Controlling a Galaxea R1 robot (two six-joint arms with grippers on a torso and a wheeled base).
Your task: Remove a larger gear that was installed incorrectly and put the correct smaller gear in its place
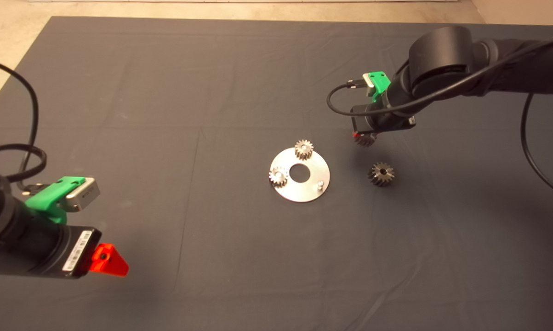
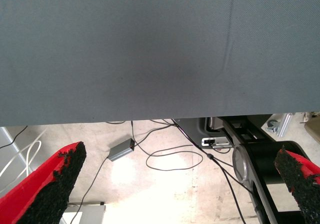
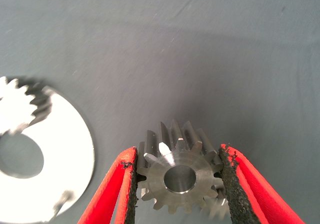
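Four gears in play, and the smaller gear (image 3: 180, 176) is clamped in my right tool (image 1: 364, 137).

Two paler gears (image 1: 304, 149) (image 1: 278, 177) sit on the round steel plate (image 1: 310, 193) at mid-worktop, leaving one bare peg (image 1: 320, 185) on its near right rim, which I judge is where the held gear belongs. One larger gear (image 1: 381, 174) lies flat on the dark mat (image 1: 166, 115) just right of the plate, set clear so the peg is free. I hold the smaller gear by its toothed rim, bore exposed, above the mat to the far right of the plate, so that it can drop onto a peg. My left tool (image 1: 108, 261) waits at the near left with its fingers apart, out of the way.
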